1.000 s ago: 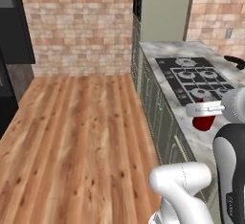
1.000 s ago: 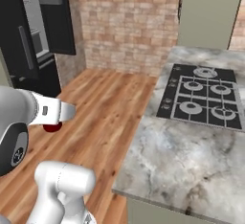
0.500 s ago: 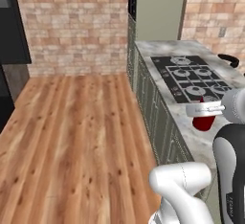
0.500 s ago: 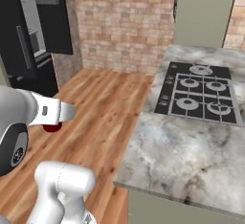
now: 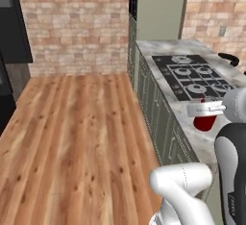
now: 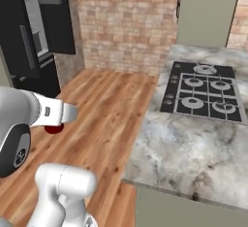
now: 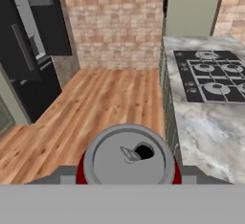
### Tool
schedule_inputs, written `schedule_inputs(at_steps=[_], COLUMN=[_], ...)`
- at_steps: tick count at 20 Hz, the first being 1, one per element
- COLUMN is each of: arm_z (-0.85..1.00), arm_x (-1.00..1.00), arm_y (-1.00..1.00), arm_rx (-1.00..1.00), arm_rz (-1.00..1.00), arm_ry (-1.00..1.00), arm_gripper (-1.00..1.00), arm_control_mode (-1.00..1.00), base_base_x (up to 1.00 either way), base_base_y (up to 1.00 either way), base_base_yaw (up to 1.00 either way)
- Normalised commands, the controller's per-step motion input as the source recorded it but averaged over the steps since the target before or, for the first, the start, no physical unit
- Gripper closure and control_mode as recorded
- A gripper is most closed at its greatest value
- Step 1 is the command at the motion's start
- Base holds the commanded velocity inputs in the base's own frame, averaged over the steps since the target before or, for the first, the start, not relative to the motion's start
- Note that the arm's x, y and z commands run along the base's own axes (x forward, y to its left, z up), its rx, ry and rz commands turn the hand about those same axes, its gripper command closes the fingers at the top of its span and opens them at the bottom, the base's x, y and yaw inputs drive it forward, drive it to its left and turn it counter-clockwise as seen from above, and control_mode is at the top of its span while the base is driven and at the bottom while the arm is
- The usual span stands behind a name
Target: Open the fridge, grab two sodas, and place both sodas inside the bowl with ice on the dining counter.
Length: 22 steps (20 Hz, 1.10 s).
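Red soda can (image 7: pixel 128 158), silver top with open tab hole, clamped between the jaws at the bottom centre of the hand view; the same can shows as a red shape under the hand at right centre of the left base view (image 5: pixel 205 121) and at left centre of the right base view (image 6: pixel 54 128).
Gripper (image 5: pixel 207 109): white, held level, jaws closed on the can.
Wood-plank floor (image 5: pixel 72 137): fills the left and centre.
Marble table (image 6: pixel 193 138): right side, carrying a black stovetop (image 6: pixel 203 91) with five burners.
Brick wall (image 7: pixel 112 22): top centre.
Fridge (image 6: pixel 26 37): black, grey handle, upper left of the right base view.
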Motion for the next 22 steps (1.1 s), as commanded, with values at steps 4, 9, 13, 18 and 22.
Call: schedule_inputs(at_steps=[4, 9, 13, 18, 22], arm_z=[0.0, 0.0, 0.0, 0.0, 0.0], arm_x=[0.0, 0.0, 0.0, 0.0, 0.0], arm_y=[0.0, 0.0, 0.0, 0.0, 0.0], arm_rx=[0.0, 0.0, 0.0, 0.0, 0.0], arm_rz=[0.0, 0.0, 0.0, 0.0, 0.0], arm_ry=[0.0, 0.0, 0.0, 0.0, 0.0], arm_gripper=[1.0, 1.0, 1.0, 1.0, 1.0], arm_control_mode=[1.0, 1.0, 1.0, 1.0, 1.0], base_base_x=[-0.91, -0.92, -0.4, -0.03, 0.0], base_base_y=[0.64, -0.16, -0.97, -1.0, -1.0], base_base_yaw=[0.01, -0.05, -0.11, -0.06, -0.05])
